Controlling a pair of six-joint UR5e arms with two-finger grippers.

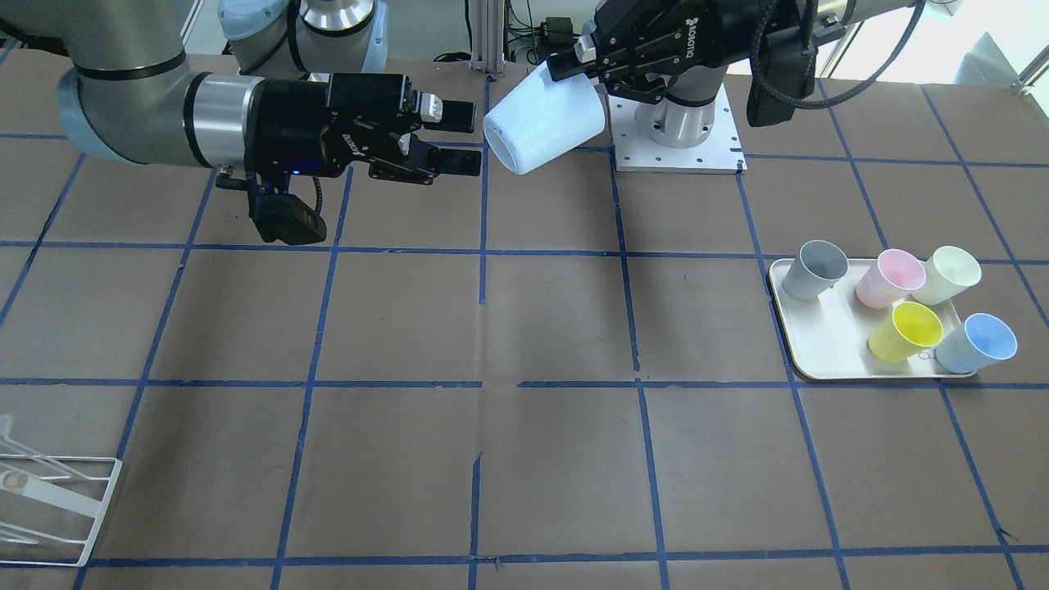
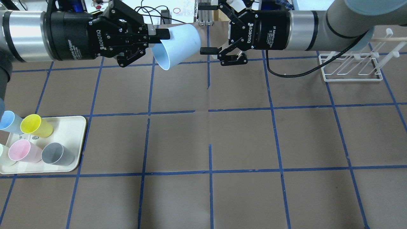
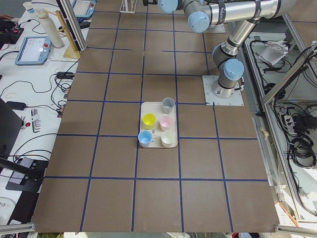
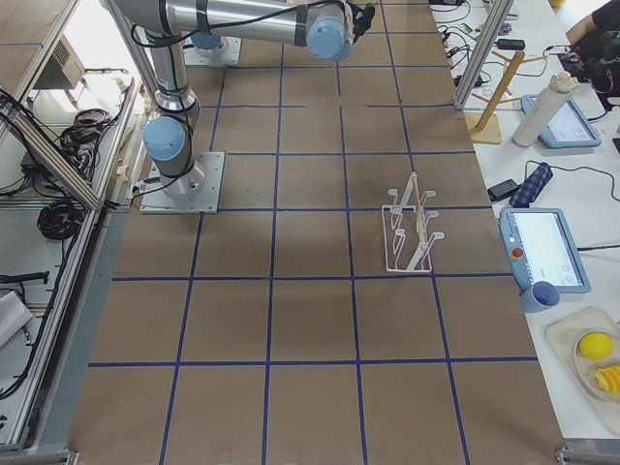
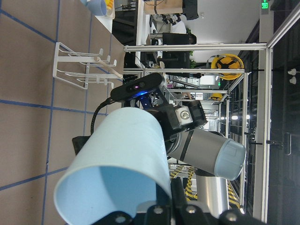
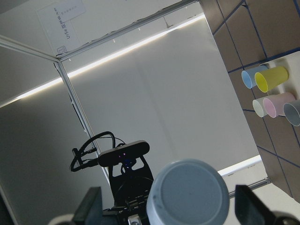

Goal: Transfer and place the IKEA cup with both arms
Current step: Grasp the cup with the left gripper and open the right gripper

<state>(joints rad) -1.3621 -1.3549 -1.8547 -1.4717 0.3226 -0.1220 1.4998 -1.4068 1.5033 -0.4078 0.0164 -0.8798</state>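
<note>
over the brown gridded table (image 2: 241, 140), the left arm (image 2: 25, 35) and right arm (image 2: 334, 25) reach toward each other, the left gripper (image 2: 160, 37) clamped on the rim of the tilted ikea cup (image 2: 179, 44) held aloft, its base just beside the right gripper (image 2: 205, 28), whose fingers (image 2: 208, 50) are spread wide.

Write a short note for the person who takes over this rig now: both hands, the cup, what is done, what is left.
Left hand: shut on the rim of the IKEA cup, held tilted in the air, base toward the right hand.
Right hand: open, fingertips near the base, not gripping.
Done: cup picked up and handed over to the left hand.
Left: placing; the spot is not evident.
</note>
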